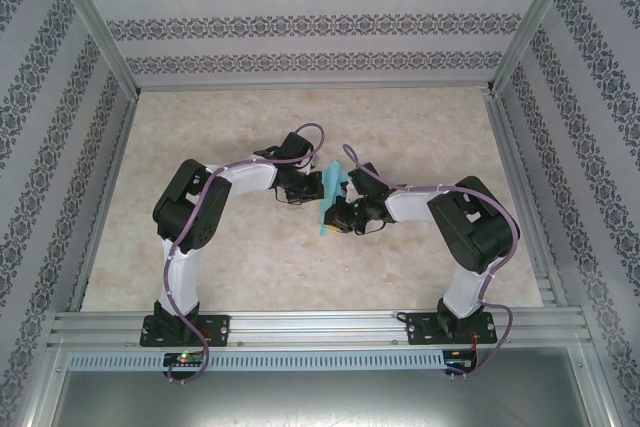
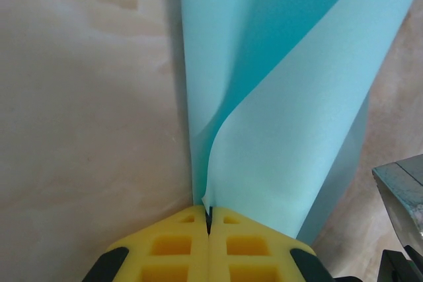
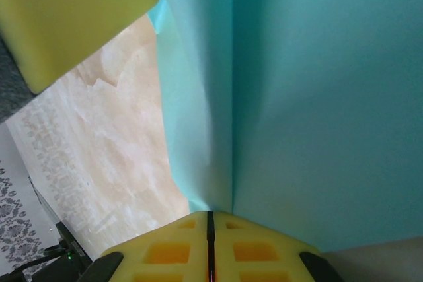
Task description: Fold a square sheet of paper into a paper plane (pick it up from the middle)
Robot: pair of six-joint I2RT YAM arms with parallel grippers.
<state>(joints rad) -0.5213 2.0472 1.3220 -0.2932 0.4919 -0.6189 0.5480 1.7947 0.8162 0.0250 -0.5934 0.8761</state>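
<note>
The left gripper and right gripper each pinch the square sheet of paper, curled and seemingly lifted over the table centre; light, floppy and crease-prone, it wants gentle edge grips.

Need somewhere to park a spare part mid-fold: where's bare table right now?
Bare table: the far strip up to the back wall; the near-centre patch between left arm and right arm; the margins outside each arm. Crowded at centre: left end effector and right end effector are both shut on the paper sheet.
</note>
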